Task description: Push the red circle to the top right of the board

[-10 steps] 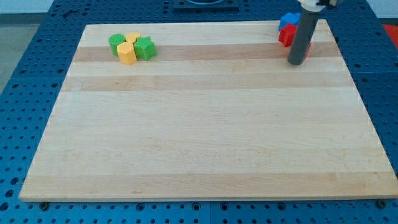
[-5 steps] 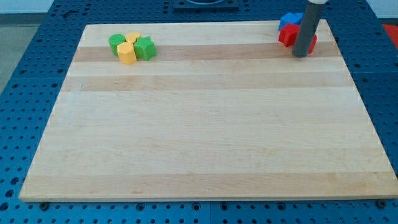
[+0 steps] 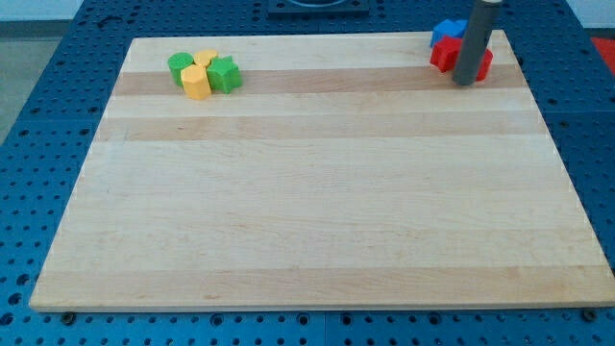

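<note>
Tip at red blocks; rod hides their shapes.

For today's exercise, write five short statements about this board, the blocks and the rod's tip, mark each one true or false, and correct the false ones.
1. My tip sits among the red blocks at the view's top right. True.
2. The green and yellow blocks lie at the view's bottom left. False: the green block and yellow block cluster at the top left.
3. A blue block lies just above the red ones. True.
4. The board is metal. False: it is pale wood.
5. The rod touches a yellow block. False: it is far from them.
</note>
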Controlling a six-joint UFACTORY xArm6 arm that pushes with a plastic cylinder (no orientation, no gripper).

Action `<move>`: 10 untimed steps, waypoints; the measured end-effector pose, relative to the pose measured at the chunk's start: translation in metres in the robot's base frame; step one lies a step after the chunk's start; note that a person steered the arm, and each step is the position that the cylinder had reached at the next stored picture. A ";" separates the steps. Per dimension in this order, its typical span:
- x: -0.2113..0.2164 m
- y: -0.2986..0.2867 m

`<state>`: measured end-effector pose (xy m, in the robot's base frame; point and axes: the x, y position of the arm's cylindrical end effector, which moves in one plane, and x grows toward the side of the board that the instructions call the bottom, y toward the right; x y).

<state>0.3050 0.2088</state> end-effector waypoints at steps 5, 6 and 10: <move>-0.024 0.017; -0.027 0.017; -0.038 0.017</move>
